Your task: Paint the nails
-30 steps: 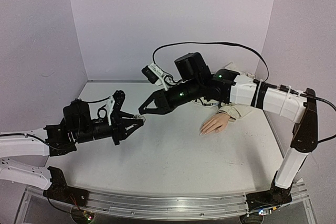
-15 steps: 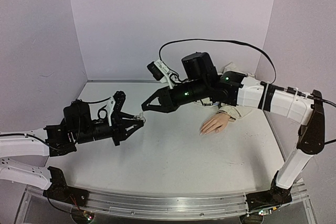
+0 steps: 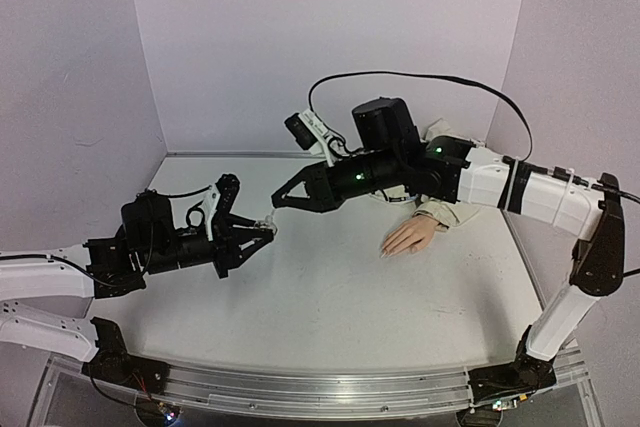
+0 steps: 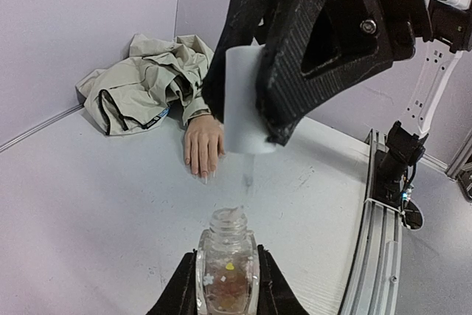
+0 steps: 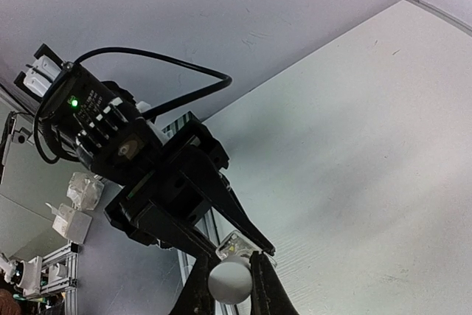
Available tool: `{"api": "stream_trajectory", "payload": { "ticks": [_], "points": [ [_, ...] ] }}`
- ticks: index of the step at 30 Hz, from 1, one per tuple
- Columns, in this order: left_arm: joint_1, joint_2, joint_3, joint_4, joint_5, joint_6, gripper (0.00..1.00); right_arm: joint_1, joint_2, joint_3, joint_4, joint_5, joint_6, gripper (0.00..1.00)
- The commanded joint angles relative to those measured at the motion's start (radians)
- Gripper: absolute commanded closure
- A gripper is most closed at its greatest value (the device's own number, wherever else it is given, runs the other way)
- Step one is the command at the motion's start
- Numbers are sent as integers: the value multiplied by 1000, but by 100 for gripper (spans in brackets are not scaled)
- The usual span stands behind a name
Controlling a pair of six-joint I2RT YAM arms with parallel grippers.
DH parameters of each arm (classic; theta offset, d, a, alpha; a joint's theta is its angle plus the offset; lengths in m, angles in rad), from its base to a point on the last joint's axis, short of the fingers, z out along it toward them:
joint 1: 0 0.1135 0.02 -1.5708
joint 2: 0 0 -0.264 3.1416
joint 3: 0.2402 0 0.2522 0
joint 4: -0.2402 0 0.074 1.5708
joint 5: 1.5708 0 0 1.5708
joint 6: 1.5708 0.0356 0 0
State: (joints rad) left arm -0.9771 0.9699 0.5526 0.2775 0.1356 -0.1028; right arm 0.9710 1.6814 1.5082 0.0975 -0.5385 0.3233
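The left gripper (image 3: 262, 230) is clamping a small clear bottle (image 4: 227, 267) upright above the table (image 3: 330, 297), its neck open. The right gripper (image 3: 280, 200) is pinching the white cap (image 4: 243, 101) and hovering just above that neck. A thin brush stem (image 4: 248, 176) is showing only faintly beneath the cap, too blurred to judge how much polish it is carrying.

The nails (image 4: 200, 173) are waiting well apart from both grippers, at the fingertips of the mannequin hand (image 3: 412, 236). It is lying palm down on the table at the right, its wrist in a beige jacket sleeve (image 4: 140, 86).

The risks appear to be gathering around the crossing. A loaded brush travelling over bare table could be dripping on the way. A stem catching the bottle's rim could be tipping the open bottle in the left gripper's hold. The smooth round cap could be twisting between narrow fingers, throwing the bristles off line. The nails are tiny, so a slight miss would be smearing the skin or nudging the loose hand.
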Motion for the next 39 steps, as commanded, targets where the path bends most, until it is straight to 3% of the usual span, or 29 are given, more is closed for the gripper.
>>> {"api": "stream_trajectory", "payload": {
  "ticks": [1, 16, 29, 34, 39],
  "points": [
    [0, 3, 41, 37, -8, 5, 100, -3, -61, -8, 49, -12, 12, 100],
    [0, 10, 31, 36, -30, 5, 100, -62, -158, -103, 144, 15, 72, 100],
    [1, -6, 59, 37, -125, -17, 100, -369, -483, -640, 196, 141, 58, 100],
    [0, 50, 133, 37, -113, -15, 100, -503, -534, -811, 216, 183, -24, 100],
    [0, 128, 205, 39, -121, 0, 100, -545, -571, -912, 228, 301, -73, 100]
  ]
}}
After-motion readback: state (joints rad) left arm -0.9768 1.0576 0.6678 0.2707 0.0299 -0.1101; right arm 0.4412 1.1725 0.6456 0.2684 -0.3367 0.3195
